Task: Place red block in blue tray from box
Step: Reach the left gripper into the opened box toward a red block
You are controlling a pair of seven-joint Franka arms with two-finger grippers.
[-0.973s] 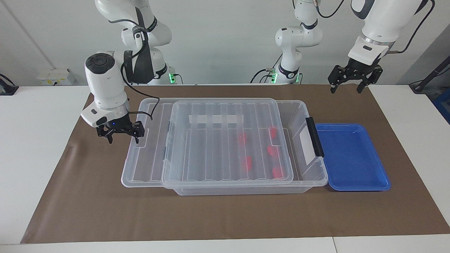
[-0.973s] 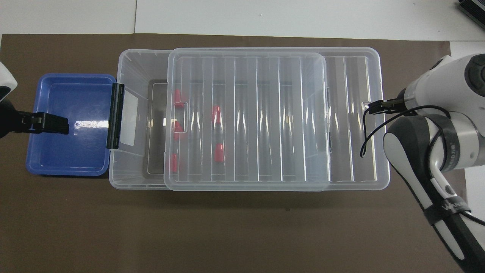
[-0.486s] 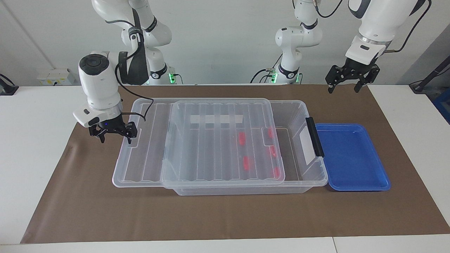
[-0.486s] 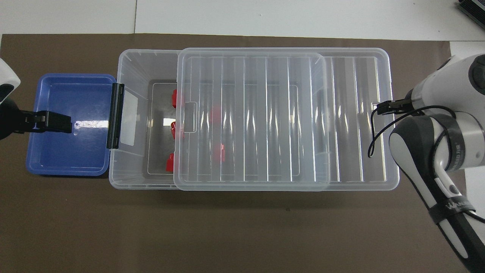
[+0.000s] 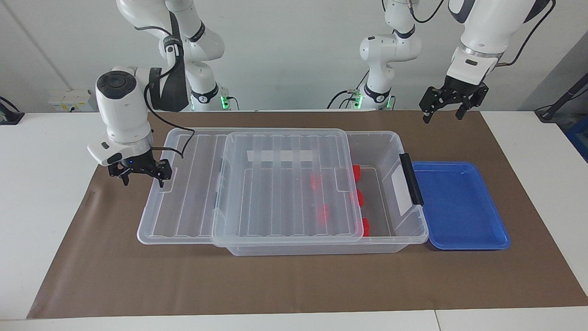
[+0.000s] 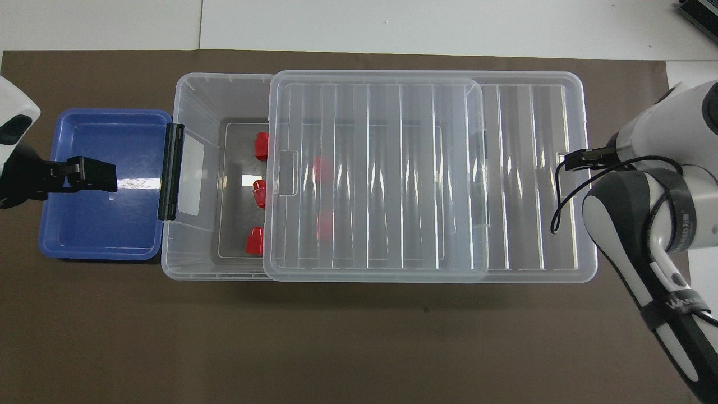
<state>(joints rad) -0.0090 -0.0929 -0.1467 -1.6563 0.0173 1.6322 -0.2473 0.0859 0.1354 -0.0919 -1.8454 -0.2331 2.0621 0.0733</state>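
The clear box lies along the mat, its black clip handle beside the blue tray. The ribbed clear lid lies on it and overhangs toward the right arm's end. Three red blocks lie uncovered in the box, and two more show through the lid. My right gripper is low at the lid's end notch, fingers spread, one against the lid's edge. My left gripper is open and empty, high over the tray.
A brown mat covers the white table under everything. The blue tray is empty. My two arms' bases stand at the robots' edge of the table.
The lid has slid toward the right arm's end together with my right gripper, uncovering three red blocks. My left gripper has drifted slightly toward the box, still high.
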